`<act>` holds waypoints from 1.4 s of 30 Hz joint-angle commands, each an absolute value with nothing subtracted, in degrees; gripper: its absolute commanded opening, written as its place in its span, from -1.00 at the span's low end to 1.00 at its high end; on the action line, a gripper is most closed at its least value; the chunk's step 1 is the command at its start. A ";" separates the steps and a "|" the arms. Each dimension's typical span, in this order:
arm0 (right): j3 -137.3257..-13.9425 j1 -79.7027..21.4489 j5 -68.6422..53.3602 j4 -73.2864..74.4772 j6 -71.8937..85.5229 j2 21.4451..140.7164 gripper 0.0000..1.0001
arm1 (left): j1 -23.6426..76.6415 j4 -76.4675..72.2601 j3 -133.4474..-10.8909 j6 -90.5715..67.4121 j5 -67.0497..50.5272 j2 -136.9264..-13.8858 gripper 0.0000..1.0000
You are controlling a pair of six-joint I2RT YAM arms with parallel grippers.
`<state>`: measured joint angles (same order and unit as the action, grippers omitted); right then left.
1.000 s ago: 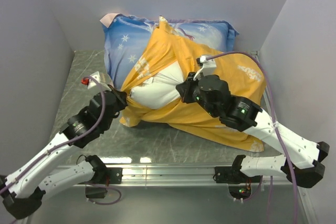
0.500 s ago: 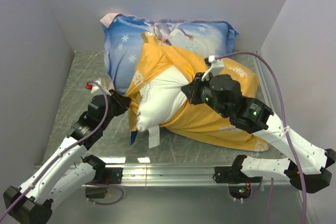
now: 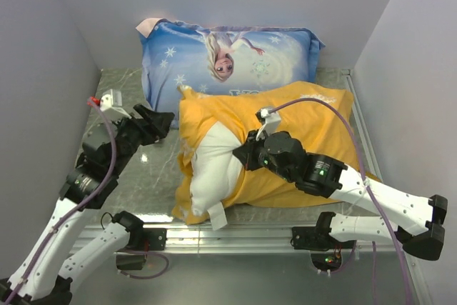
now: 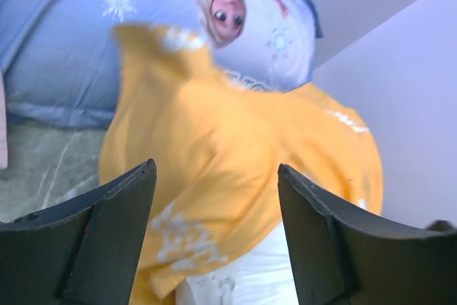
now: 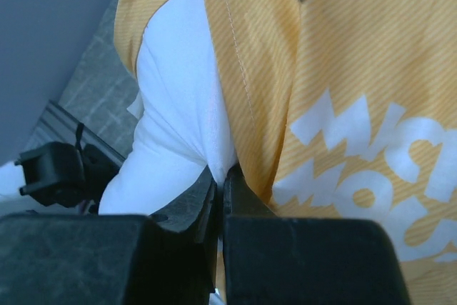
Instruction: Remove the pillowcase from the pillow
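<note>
Starting on the left, my left gripper (image 3: 157,118) hangs over the table (image 3: 125,176) with its two fingers wide apart and nothing in them. It points almost level at the yellow pillowcase (image 4: 235,148), which is bunched up and held raised in the middle and runs off to the right. Just right of that gripper, the white pillow (image 3: 214,169) pokes out of the open end at the near left, with its little tag (image 3: 216,213) by the near edge. The rest of the pillow is hidden inside, so I think the job is about partway done. My right gripper (image 5: 220,180) is squeezed tight, and it looks like it pinches white pillow cloth right at the hem (image 5: 228,69) of the pillowcase. To do this step well, I think my left gripper should drop down and grab only the yellow hem, not the white stuff. Then one gripper should hold while the other pulls, slowly and away from each other. The Elsa pillow (image 3: 235,51) sits at the far side, touching the pillowcase, so I should keep my fingers low and not snag it.
</note>
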<state>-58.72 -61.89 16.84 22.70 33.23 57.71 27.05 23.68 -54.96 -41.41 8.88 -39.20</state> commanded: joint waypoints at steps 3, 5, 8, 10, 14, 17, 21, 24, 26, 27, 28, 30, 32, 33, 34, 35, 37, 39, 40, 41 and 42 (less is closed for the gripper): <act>-57.83 -64.50 23.11 18.89 34.54 54.94 -1.00 | 26.72 25.84 -58.80 -36.74 9.13 -41.73 0.56; -56.78 -65.04 24.86 19.07 34.98 53.97 -1.00 | 26.72 24.53 -58.28 -36.82 9.93 -43.67 0.58; -55.46 -65.04 25.84 19.60 35.42 52.04 -1.00 | 26.46 23.38 -56.96 -38.40 10.28 -47.80 0.60; -55.11 -65.13 26.02 20.48 35.51 51.24 -1.00 | 25.84 21.10 -55.64 -39.54 9.76 -49.74 0.63; -53.35 -65.21 25.31 20.21 36.12 49.57 -1.00 | 22.95 13.90 -54.75 -40.34 2.93 -51.85 0.69; -52.56 -65.30 25.49 20.30 36.47 49.04 -1.00 | 21.01 10.38 -55.72 -41.22 0.53 -54.40 0.68; -52.38 -65.39 25.49 20.13 36.74 48.60 -1.00 | 18.73 4.93 -54.15 -43.15 -6.83 -57.39 0.60; -52.64 -65.65 26.01 20.21 36.74 48.34 -1.00 | 17.40 1.06 -51.61 -45.61 -10.45 -58.97 0.44; -52.91 -65.74 26.19 20.39 36.65 48.16 -1.00 | 17.05 -1.21 -49.85 -46.67 -12.12 -59.32 0.33; -53.35 -65.74 26.28 20.74 36.65 48.08 -1.00 | 16.96 -1.75 -49.49 -46.93 -12.39 -59.41 0.32; -53.70 -65.92 26.37 21.00 36.65 47.99 -1.00 | 16.79 -2.19 -49.13 -47.37 -12.91 -59.41 0.30; -54.05 -66.09 26.54 21.18 36.47 47.73 -1.00 | 16.53 -4.12 -48.43 -48.07 -13.71 -59.50 0.14; -54.40 -66.35 26.80 21.53 36.56 47.37 -1.00 | 16.44 -4.40 -49.04 -48.25 -14.15 -60.29 -0.28; -54.32 -66.27 26.89 21.62 36.56 47.37 -1.00 | 16.44 -3.96 -49.56 -47.90 -13.89 -60.73 -0.48; -54.32 -66.53 27.07 21.71 36.56 47.03 -1.00 | 16.35 -3.35 -50.18 -47.73 -13.45 -61.25 -0.66; -54.32 -66.53 27.24 21.97 36.82 46.41 -1.00 | 16.17 -2.64 -51.49 -47.55 -11.97 -62.13 -0.97; -53.88 -66.71 27.51 22.24 37.09 45.53 -1.00 | 14.86 -0.88 -52.29 -47.29 -10.47 -62.84 -0.99; -53.53 -66.88 27.86 22.94 37.44 43.69 -1.00 | 13.02 -0.35 -53.17 -47.28 -9.58 -64.16 -0.99; -53.35 -66.80 28.04 23.20 37.88 42.81 -1.00 | 10.66 -0.26 -53.61 -47.29 -9.93 -64.86 -0.99; -53.18 -66.97 28.12 23.73 37.97 41.32 -1.00 | 9.42 -0.35 -53.96 -47.20 -10.37 -66.26 -0.99; -53.09 -66.97 28.21 24.08 38.06 40.70 -1.00 | 7.23 -0.26 -54.23 -47.11 -10.98 -66.88 -0.99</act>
